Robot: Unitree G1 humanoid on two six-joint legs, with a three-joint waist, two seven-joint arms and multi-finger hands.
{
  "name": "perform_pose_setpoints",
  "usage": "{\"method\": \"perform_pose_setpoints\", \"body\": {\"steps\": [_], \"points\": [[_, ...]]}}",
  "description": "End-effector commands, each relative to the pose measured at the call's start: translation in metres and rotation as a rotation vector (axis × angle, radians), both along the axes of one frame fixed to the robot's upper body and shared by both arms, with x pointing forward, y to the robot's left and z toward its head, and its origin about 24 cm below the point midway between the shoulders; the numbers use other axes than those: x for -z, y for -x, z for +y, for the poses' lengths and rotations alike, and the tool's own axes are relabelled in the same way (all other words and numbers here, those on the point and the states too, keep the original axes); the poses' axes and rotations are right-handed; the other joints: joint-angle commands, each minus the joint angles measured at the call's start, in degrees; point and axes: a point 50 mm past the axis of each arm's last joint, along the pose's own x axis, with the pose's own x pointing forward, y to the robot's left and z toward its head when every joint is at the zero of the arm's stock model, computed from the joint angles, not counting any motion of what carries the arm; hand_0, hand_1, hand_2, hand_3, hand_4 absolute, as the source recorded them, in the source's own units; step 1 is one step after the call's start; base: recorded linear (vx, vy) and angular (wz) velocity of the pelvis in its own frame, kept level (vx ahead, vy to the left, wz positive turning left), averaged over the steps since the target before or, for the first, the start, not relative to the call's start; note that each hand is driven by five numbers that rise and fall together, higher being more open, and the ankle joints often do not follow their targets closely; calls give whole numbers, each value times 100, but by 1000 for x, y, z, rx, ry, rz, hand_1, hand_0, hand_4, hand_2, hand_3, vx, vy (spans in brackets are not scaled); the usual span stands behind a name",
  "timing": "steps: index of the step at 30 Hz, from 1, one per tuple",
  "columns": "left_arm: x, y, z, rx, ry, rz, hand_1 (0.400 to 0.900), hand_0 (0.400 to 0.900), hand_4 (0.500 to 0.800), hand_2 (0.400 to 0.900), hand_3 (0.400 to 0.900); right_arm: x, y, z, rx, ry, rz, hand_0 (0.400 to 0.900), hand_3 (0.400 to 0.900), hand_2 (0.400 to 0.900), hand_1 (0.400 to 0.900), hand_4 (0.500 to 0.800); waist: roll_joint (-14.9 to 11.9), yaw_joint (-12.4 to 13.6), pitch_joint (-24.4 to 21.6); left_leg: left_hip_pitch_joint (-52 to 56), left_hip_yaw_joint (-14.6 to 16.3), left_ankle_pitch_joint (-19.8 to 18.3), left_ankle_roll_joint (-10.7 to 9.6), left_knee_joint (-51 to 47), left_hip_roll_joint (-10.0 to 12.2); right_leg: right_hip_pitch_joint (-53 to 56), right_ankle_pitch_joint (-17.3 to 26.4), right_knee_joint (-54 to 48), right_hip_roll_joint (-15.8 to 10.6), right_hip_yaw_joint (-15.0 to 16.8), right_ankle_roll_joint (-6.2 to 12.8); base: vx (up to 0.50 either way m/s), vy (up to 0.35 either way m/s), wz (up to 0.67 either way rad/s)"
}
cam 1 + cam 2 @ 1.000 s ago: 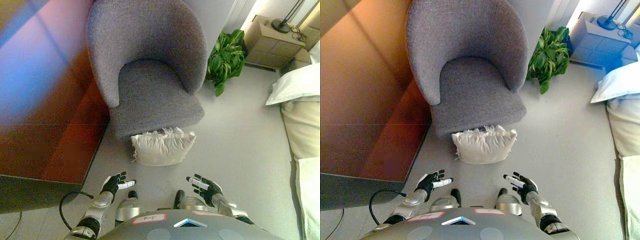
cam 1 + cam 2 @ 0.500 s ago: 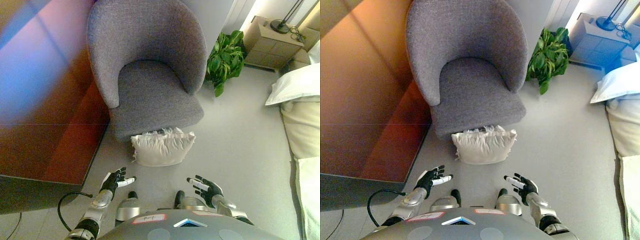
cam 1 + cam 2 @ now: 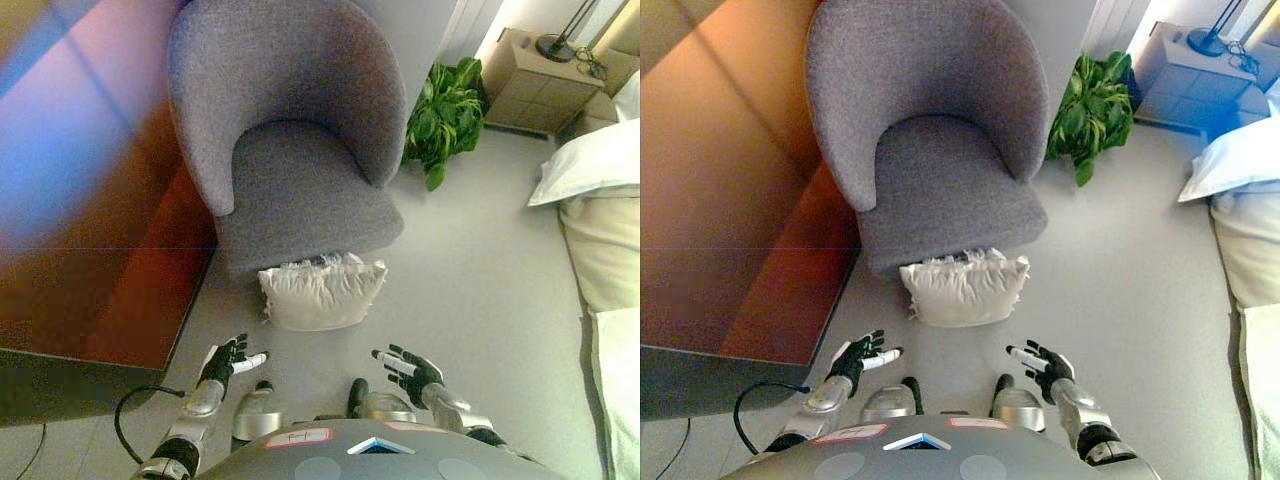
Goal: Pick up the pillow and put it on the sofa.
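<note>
- Both hands are empty with fingers spread: your left hand (image 3: 224,361) and right hand (image 3: 410,369) hang low above the floor, each well short of the pillow (image 3: 322,292)
- Your target, the cream pillow, lies on the grey floor (image 3: 480,270), its far edge touching the front of the grey armchair (image 3: 290,140), which serves as the sofa here
- Expect a weak grab if you close from above: the pillow looks soft and would likely sag or slip out of one hand, so bring both hands to its two short ends
- Watch the wooden panel (image 3: 110,230) on your left; a wide swing of the left arm could strike it
- Lift high enough before moving forward, or the pillow may catch on the seat's front edge and drop
- Keep clear of the plant (image 3: 443,115) and the bed (image 3: 600,210) on your right, though both stand well apart from the work
</note>
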Motion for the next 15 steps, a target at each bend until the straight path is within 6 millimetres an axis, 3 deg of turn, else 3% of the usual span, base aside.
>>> {"method": "perform_pose_setpoints", "body": {"steps": [1, 3, 6, 9, 11, 13, 15], "points": [[-11, -18, 6, -82, 6, -122, 900, 900, 800, 900, 900, -15, -17, -33, 25, 69, -100, 900, 900, 900, 900, 800, -14, 158, 249, -688, -323, 11, 165, 1620, 254, 55, -35, 116, 94, -91, -21, 164, 58, -19], [-8, -10, 9, -120, 8, -97, 900, 900, 800, 900, 900, -15, -17, -35, 31, 67, -105, 900, 900, 900, 900, 800, 87, 240, 328, -585, -241, 165, 127, 901, 280, 218, -160, 87, 210, -30, 12, 217, 109, -16], [-3, 2, 8, -145, 8, -61, 900, 900, 800, 900, 900, -16, -19, -34, 19, 67, -129, 900, 900, 900, 900, 800, 370, 308, 389, -507, 33, 757, -66, -753, 439, 459, -335, -3, 481, 97, 69, 287, 152, -13], [1, 11, 3, -132, 13, -40, 900, 900, 800, 900, 900, -17, -18, -31, 6, 62, -154, 900, 900, 900, 900, 800, 503, 440, 481, -867, 284, 1391, -204, -1473, 459, 866, -534, -72, 694, 266, 33, 357, 124, -27], [2, 14, 1, -108, 11, -30, 900, 900, 800, 900, 900, -21, -23, -28, -29, 63, -185, 900, 900, 900, 900, 800, 501, 503, 513, -1033, 389, 1359, -181, -1373, 477, 993, -697, -21, 695, 226, -13, 290, 110, -24], [3, 15, 2, -94, 2, -20, 900, 900, 800, 900, 900, -23, -27, -25, -71, 78, -204, 900, 900, 900, 900, 800, 425, 448, 478, -932, 647, 944, -102, -1304, 456, 1049, -842, 88, 585, 89, 14, 294, 105, -12], [1, 11, 5, -52, -27, -21, 900, 900, 800, 900, 900, -24, -28, -23, -52, 51, -208, 900, 900, 900, 900, 800, 395, 430, 436, -891, 863, 683, 109, -1152, 490, 1092, -961, 342, 492, -86, 57, 333, 137, -10]]}}
